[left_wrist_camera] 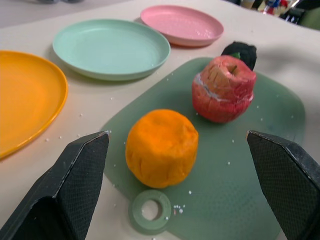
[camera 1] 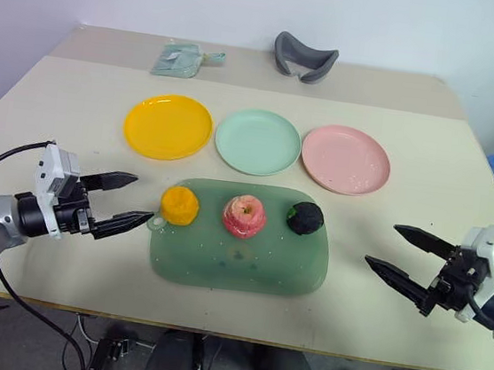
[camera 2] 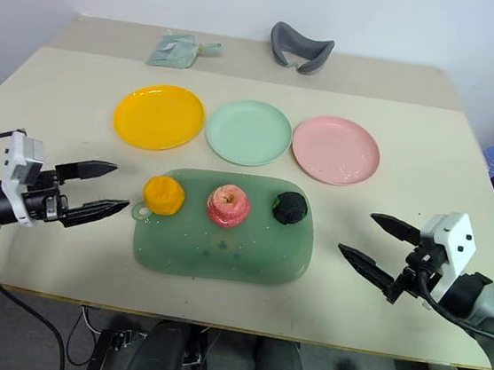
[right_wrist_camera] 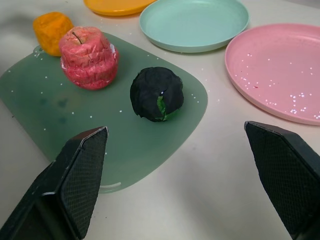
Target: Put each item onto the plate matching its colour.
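The left gripper (camera 1: 123,200) is hovering at the lower left of the head view with its jaws spread wide and holding nothing, its tips just beside the tray's left edge. The right gripper (camera 1: 405,255) is hovering at the lower right, jaws likewise spread and empty, apart from the tray. Between them, at lower centre, the dark green tray (camera 1: 239,257) is carrying three fruits in a row along its upper edge: the orange fruit (camera 1: 179,205) on the left, the red apple (camera 1: 243,216) in the middle, the dark knobbly ball (camera 1: 306,217) on the right. Above the tray, three plates are lying empty in a row: yellow plate (camera 1: 168,126), mint plate (camera 1: 258,142), pink plate (camera 1: 346,159). A grey curved band (camera 1: 304,58) is sitting at the upper centre.
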